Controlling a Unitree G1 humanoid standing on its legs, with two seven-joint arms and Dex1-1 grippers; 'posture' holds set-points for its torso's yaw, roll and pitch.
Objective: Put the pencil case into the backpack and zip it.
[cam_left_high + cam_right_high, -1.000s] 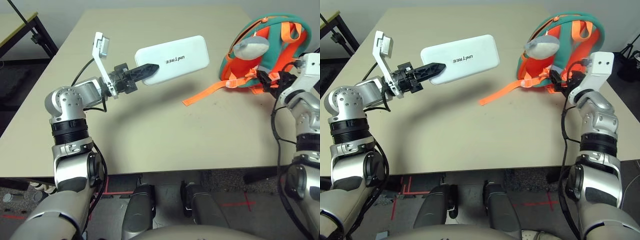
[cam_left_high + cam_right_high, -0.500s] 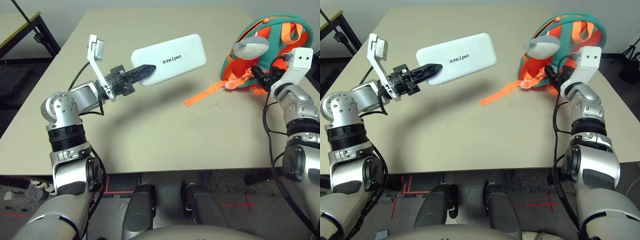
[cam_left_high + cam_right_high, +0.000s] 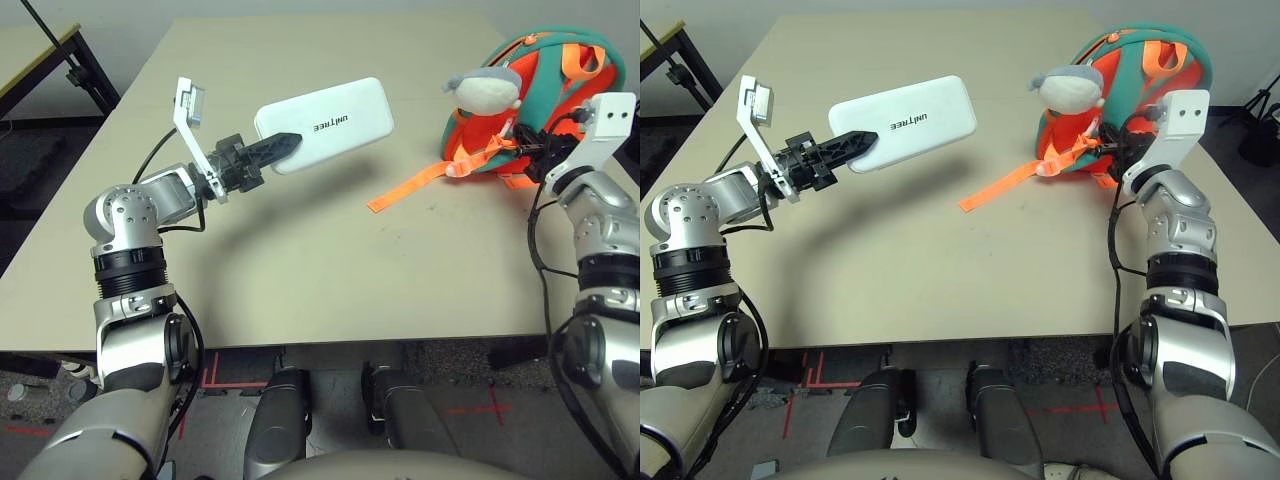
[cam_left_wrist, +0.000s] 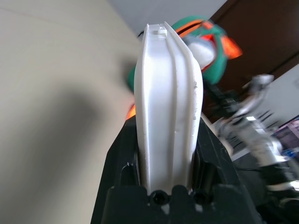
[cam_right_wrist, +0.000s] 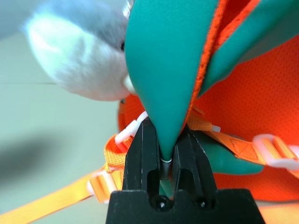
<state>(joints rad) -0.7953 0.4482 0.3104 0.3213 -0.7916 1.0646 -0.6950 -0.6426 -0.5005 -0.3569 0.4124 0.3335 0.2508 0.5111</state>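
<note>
Here, left hand [image 3: 273, 150] grips white case [image 3: 325, 125]; right hand [image 5: 166, 161] pinches backpack [image 5: 163, 60] nearly closed.Currently, left hand [image 3: 273, 150], part-open, clamps case [image 3: 340, 122] above table [image 3: 300, 260]; right pinches backpack [image 5: 163, 60].

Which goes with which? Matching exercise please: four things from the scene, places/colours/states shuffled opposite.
Things
1. Pencil case
2. Right gripper
3. Plush toy
4. Loose strap end

Places, colours, states
A. grey and white, hanging at the backpack
B. closed on the backpack's teal fabric
C. orange, lying out across the table
D. white, held above the table between the left gripper's fingers

Pairs: 1-D, 2-B, 3-A, 4-C
</note>
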